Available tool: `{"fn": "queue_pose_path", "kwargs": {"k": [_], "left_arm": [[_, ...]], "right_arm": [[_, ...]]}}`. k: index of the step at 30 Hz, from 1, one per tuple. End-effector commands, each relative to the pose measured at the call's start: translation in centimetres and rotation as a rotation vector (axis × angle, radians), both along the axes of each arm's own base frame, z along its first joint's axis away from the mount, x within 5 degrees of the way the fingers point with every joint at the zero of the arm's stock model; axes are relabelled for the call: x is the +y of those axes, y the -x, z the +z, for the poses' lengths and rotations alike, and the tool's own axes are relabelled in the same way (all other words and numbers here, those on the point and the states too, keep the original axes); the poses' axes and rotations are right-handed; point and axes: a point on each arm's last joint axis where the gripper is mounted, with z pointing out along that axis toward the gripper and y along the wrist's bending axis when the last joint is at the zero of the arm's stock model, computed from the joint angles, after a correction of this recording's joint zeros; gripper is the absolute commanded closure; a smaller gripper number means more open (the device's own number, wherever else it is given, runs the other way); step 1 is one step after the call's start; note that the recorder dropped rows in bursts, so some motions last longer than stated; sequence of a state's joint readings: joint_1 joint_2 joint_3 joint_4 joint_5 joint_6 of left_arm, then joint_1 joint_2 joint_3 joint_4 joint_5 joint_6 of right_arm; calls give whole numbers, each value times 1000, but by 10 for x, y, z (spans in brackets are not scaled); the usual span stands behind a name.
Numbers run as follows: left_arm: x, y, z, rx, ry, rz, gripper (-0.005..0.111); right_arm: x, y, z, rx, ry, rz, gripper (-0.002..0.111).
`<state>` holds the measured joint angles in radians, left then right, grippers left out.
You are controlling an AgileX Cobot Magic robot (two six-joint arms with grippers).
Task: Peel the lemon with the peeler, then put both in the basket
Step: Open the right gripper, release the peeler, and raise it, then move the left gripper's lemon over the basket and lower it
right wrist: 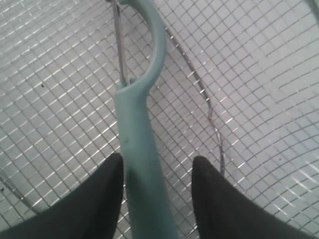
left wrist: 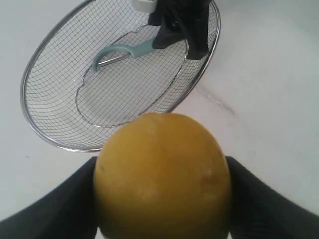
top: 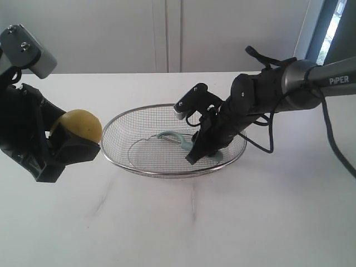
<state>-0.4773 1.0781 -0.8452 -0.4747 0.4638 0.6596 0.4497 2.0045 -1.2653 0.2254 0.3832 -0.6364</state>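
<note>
While the exterior view sets the left gripper (left wrist: 162,209) right beside the basket (top: 125,133), off to its left and clamped on the lemon (top: 80,125) above the white table (top: 194,222), only the left wrist view shows the fruit filling the whole gap between the two dark fingers (left wrist: 60,209). From outside, the right gripper (top: 201,146) reaches down into the basket and hides the middle of the peeler's handle, so its grip cannot be read there. The right wrist view settles it: the teal handle lies on the wire mesh between the black fingertips (right wrist: 94,204), with bare mesh showing between the handle and one finger, so the jaws stand released around it.
</note>
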Motion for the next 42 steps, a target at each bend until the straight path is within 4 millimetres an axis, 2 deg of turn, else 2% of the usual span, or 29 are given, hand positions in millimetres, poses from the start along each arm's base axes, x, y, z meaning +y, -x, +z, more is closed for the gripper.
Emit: {"fn": "queue_pose_path", "kwargs": {"k": [1,6,10,13,18,21,26,42], "left_arm": [[-2,1,3,9,27,2,107],[-2,1,3,9,27,2,107],[-2,1,3,9,27,2,107],[-2,1,3,9,27,2,107],[-2,1,3,9,27,2,107],[-2,1,3,7,28,3,107],[-2,1,3,6,28,4,107],[-5,0,7,29,112,31,107]], "right_arm": [[2,-3,37,-80,-65,-34,66],[-1,6,77,-126,-123,-62,66],[-7,23,104,-82,-142,-75,69],[-13,38,123,-45,-143,-70,79],[-23,64,154,25,-167,-106,108],[-28,78,166,47,-158,-92,108],[-34,91,179,54,-157,-80,108],[-34,91,181,45,-161,-81,108]]}}
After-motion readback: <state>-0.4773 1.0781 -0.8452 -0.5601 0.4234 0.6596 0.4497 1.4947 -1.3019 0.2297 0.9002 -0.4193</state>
